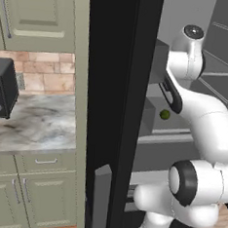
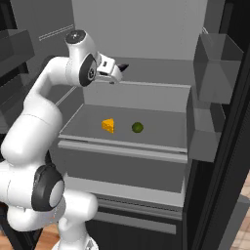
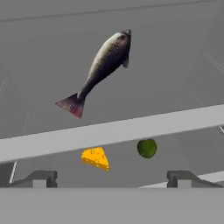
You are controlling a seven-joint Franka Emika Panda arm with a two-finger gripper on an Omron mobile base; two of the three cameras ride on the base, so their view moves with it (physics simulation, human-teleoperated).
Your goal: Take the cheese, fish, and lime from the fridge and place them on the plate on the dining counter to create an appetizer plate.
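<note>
The fridge (image 2: pixel 210 161) stands open, and the arm reaches into its grey interior. The tool (image 2: pixel 118 70) hangs above an upper shelf, its two fingertips (image 3: pixel 39 178) spread wide with nothing between them. In the hand view the fish (image 3: pixel 101 65) lies on that shelf at about 11 o'clock, tail toward 8 o'clock. On the shelf below, the cheese (image 2: pixel 109 125) sits just beside the lime (image 2: pixel 137 127), at its 9 o'clock in the right base view, the two apart.
</note>
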